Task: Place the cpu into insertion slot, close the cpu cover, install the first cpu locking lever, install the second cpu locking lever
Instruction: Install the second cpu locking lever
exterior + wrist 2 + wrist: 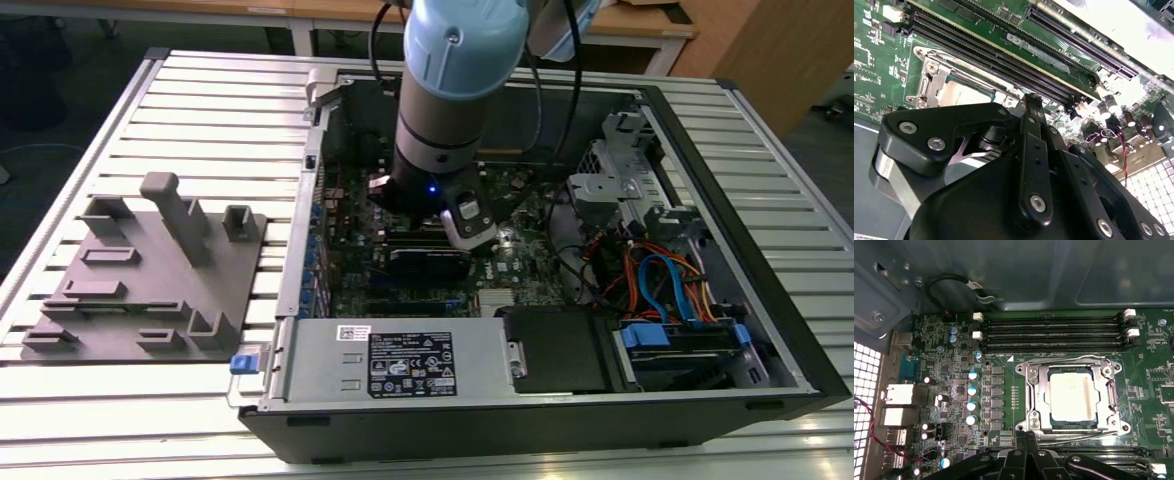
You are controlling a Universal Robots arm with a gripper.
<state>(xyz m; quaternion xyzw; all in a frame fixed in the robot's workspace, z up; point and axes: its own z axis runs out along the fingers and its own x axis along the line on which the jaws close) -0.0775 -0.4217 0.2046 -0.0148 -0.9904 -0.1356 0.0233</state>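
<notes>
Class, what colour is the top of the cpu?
Dull silver-grey; the cpu shows best in the first wrist view.

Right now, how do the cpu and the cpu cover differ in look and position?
The cpu is a solid, dull silver square; the cpu cover is a shinier metal frame with a square window. The cpu lies inside the insertion slot; the cpu cover lies closed around it, framing its top. Both are silver metal and lie flat.
</notes>
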